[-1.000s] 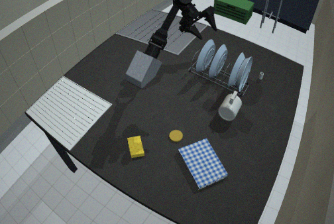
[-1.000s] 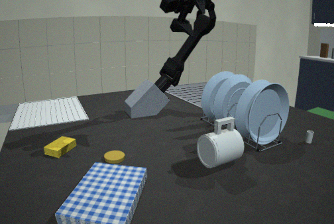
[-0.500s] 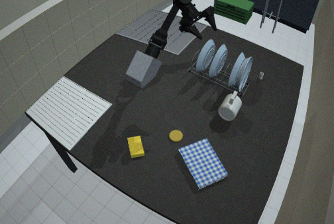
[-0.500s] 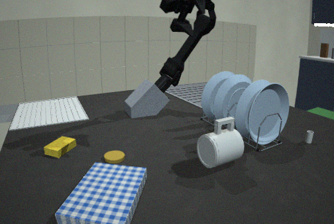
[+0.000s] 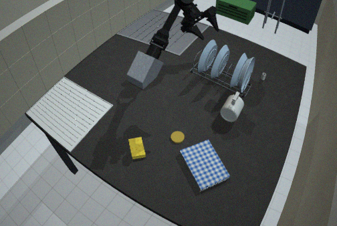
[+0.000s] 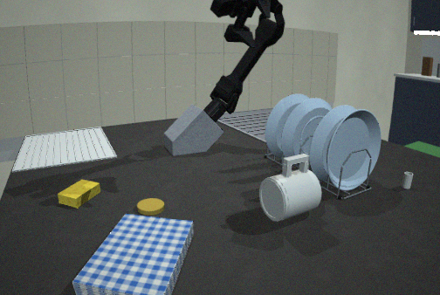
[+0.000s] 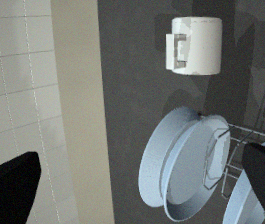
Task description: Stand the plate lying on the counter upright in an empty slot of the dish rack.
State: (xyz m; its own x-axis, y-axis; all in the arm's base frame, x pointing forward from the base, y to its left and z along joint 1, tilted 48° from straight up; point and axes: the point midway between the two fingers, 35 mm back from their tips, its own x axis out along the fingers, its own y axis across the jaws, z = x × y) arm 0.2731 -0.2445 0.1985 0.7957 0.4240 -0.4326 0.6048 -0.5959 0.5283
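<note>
Four plates (image 5: 220,61) stand in the dish rack (image 5: 214,78) in the top view, none lying on the counter (image 5: 100,83); the gripper (image 5: 204,23) hangs high, spread wide and empty. From the exterior, the end plate (image 6: 349,146) leans slightly. The wrist view shows it resting in the wires. Placement looks done.

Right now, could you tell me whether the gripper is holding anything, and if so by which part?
Nothing is held. The gripper hangs open in the air above and behind the dish rack, its fingers spread wide with nothing between them.
</note>
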